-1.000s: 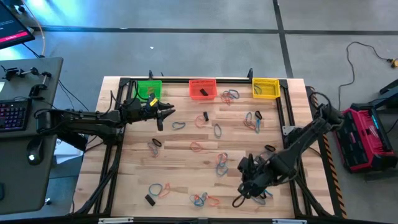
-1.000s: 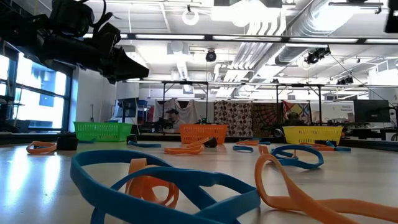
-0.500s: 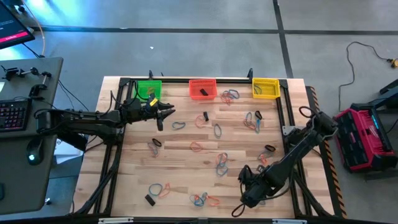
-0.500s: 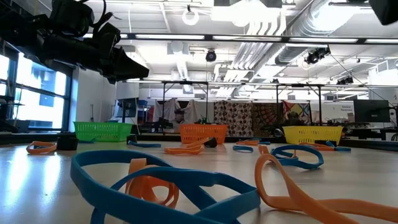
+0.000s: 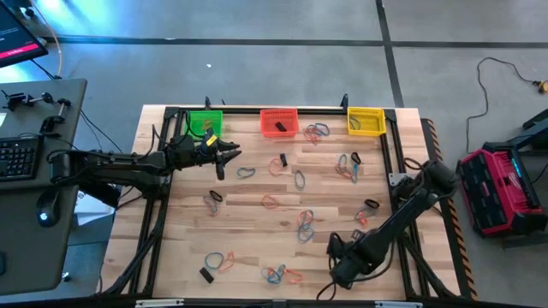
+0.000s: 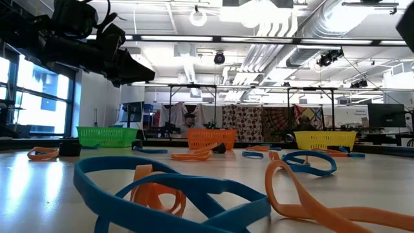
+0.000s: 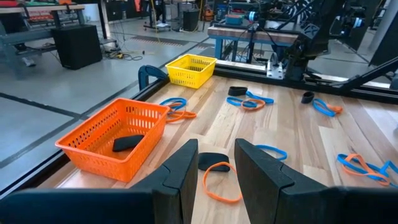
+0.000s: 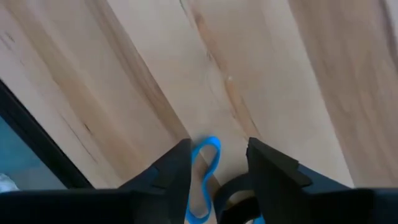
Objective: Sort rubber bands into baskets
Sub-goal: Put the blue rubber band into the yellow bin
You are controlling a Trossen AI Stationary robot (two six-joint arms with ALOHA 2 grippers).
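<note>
The right gripper (image 5: 336, 265) sits low over the near edge of the table (image 5: 257, 218), wrist bent steeply down so the fingers point at the wood. That steep reach suits a flat, thin target: in the right wrist view its 2 fingers (image 8: 171, 180) stand apart with a blue rubber band (image 8: 202, 177) lying on the boards in the gap between them, not yet pinched. A dark curved loop shows beside the other finger, but I cannot tell whether it is a second band. My reading is that the jaws are spread to straddle the band before closing on it.

The left gripper (image 5: 229, 153) waits out over the far left of the table, arm stretched level, just beside the green basket (image 5: 205, 122). Its fingers (image 7: 180, 171) are parted with nothing between them; an orange band (image 7: 219, 186) and a black one lie on the wood beyond.

The 3 baskets line the far edge so the arms can carry bands away from the scatter: green, then the red-orange basket (image 5: 278, 121), which already holds a black piece, then the yellow basket (image 5: 366, 121). Most bands lie loose across the middle and near part of the table, so the sorting looks barely begun
</note>
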